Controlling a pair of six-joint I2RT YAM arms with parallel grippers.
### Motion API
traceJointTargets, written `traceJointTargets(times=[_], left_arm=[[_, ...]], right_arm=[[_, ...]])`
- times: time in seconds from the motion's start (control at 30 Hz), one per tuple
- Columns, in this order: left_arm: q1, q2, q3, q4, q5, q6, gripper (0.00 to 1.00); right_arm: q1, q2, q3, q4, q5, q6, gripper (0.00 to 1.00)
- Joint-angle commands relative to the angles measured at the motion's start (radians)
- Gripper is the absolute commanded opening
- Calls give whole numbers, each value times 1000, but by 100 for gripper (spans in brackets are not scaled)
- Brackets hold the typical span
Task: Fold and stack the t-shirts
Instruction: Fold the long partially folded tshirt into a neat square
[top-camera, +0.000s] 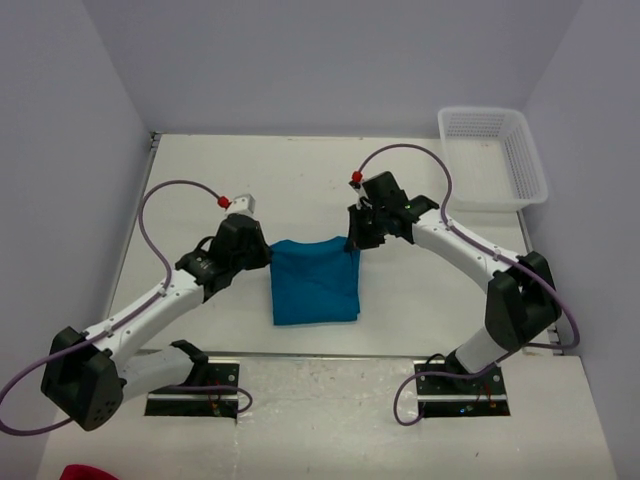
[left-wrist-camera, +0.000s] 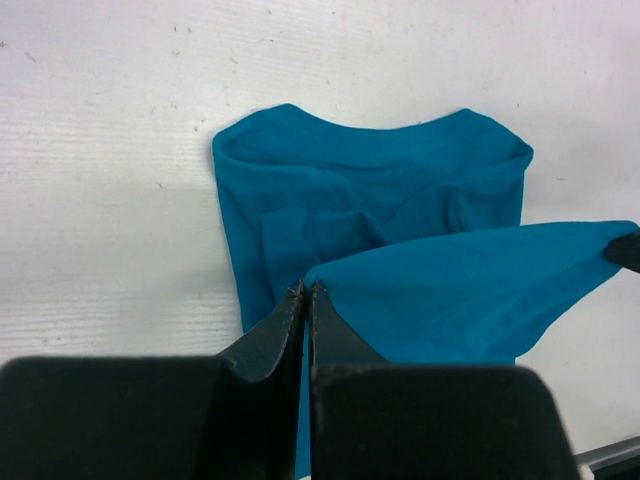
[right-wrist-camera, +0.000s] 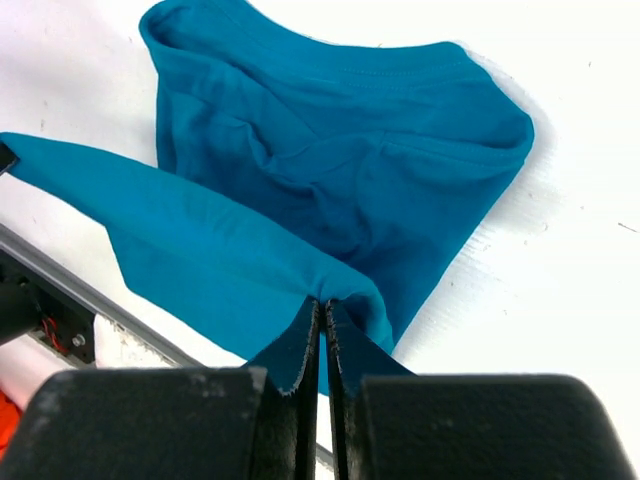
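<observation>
Red object (top-camera: 88, 472) cut off at bottom edge, unidentifiable. T-shirt (left-wrist-camera: 380, 200) partly hidden behind left gripper (left-wrist-camera: 307, 290).

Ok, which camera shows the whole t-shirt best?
Top external: the whole t-shirt lies in frame, with the left gripper and right gripper at its far corners. Each wrist view shows the pinched, lifted edge close up, but its near part is hidden.
</observation>
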Motion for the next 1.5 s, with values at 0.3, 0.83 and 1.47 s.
traceJointTargets(times=[0.3, 0.83, 1.47], left_arm=[[1, 219, 227, -9, -59, 92, 0], [116, 686, 452, 127, -51, 156, 0], [155, 821, 569, 230, 6, 265, 26]], right_arm=[[-1, 64, 107, -56, 103, 28, 0], [-75, 359, 302, -94, 56, 51, 0], [-156, 527, 466, -217, 100, 89, 1]])
